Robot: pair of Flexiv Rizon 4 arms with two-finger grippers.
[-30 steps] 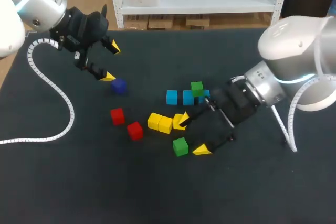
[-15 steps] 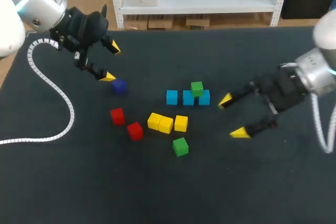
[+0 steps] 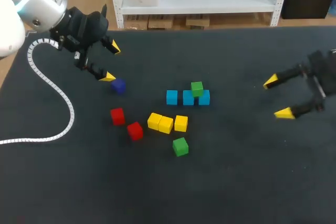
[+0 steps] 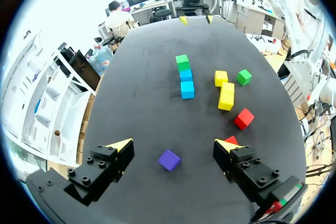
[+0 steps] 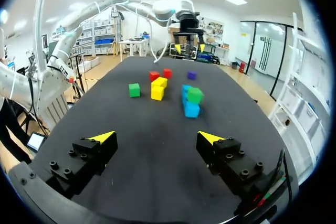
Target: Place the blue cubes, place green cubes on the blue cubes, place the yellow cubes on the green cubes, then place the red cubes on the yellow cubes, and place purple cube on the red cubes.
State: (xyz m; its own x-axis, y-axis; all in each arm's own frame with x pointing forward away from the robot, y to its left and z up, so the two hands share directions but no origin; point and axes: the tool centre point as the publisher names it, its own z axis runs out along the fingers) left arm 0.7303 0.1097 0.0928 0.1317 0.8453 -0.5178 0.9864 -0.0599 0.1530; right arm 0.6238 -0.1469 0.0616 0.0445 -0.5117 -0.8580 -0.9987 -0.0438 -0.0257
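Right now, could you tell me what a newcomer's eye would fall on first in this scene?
The row of blue cubes in the middle, one green cube perched on top, stands out first. On the robot's side of it lie loose yellow cubes, two red cubes and a second green cube. The left gripper hangs open beside the purple cube; the right gripper is open, far off to the right.

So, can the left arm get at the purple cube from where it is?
Probably yes. The left gripper is open, and the purple cube lies just ahead of it, standing alone, with the nearest red cube well apart and nothing over it.
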